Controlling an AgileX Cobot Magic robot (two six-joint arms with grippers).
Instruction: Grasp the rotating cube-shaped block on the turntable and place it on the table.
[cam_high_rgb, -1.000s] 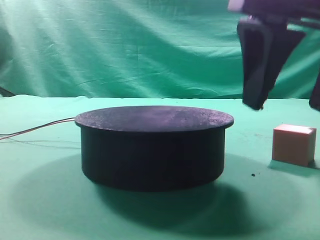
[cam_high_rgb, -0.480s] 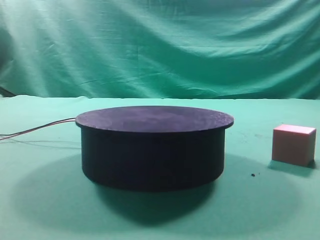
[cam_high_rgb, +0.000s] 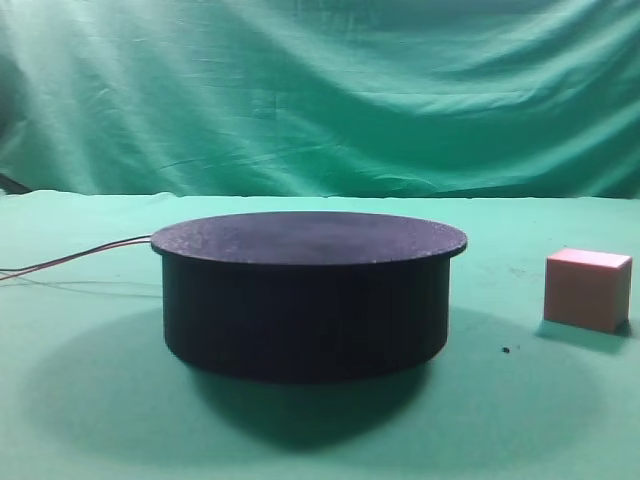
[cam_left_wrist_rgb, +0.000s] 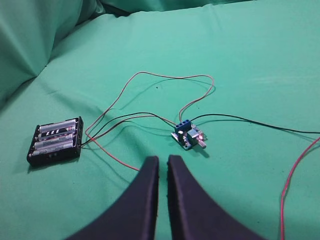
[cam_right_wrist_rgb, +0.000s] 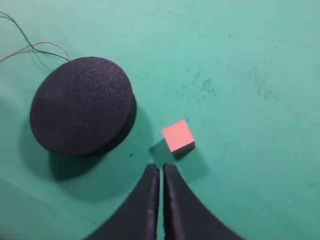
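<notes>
The small pink cube-shaped block (cam_right_wrist_rgb: 178, 135) sits on the green cloth table (cam_right_wrist_rgb: 250, 75), just past the right gripper (cam_right_wrist_rgb: 161, 172), whose black jaws are nearly pressed together and hold nothing.

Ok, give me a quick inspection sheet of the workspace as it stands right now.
Surface: green cloth table, a few dark specks near the block.
Job's things: pinkish cube-shaped block sits on the table right of the black turntable, apart from it; turntable top bare.
Clutter: battery holder and small circuit board on the cloth.
Grippers: left end effector shut, holding nothing, above the cloth near the board; right end effector shut, holding nothing, high over the block.
Cables: red and black wires link holder and board; thin wires trail from the turntable.
Surroundings: draped green backdrop.
</notes>
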